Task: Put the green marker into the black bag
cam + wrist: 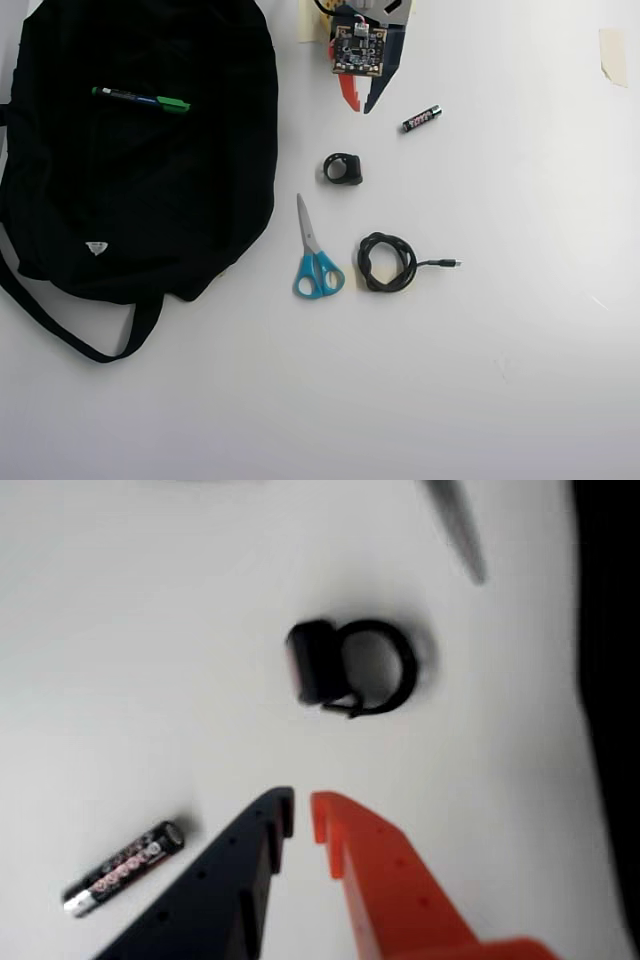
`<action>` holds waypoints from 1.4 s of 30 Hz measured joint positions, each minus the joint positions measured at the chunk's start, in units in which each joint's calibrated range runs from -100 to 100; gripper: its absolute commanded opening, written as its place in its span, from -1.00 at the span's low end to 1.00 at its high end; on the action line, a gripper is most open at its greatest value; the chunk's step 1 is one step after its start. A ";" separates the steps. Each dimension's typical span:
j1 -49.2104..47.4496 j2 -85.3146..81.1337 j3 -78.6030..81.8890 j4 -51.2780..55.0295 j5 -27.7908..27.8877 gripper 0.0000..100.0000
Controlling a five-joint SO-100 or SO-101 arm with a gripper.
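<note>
White table [520,350], green marker [141,99] lengthwise across black bag [130,200], cap rightward, gripper [358,106] nearly closed, empty

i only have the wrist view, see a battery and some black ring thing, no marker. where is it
Observer: The marker lies on top of the bag, near its upper left in the overhead view, out of your frame.
Operator: is the gripper holding anything
Observer: No. The gripper is empty, jaws nearly closed, over bare table at the top of the overhead view, right of the bag.
Operator: that grey point top of my view, what is it
Observer: The tip of scissors with blue handles, lying below the ring in the overhead view.
Operator: anything else there
Observer: A coiled black cable right of the scissors.
</note>
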 measured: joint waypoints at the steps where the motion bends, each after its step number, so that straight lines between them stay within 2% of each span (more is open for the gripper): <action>1: -0.22 -3.32 4.32 -1.80 0.00 -0.96; 6: -2.50 -18.60 22.33 -4.21 0.05 -0.96; 14: -3.53 -35.12 38.68 -3.86 0.05 -0.96; 24: -3.89 -37.28 39.31 0.60 0.05 -0.96; 42: -3.89 -37.28 39.31 0.69 0.05 -0.96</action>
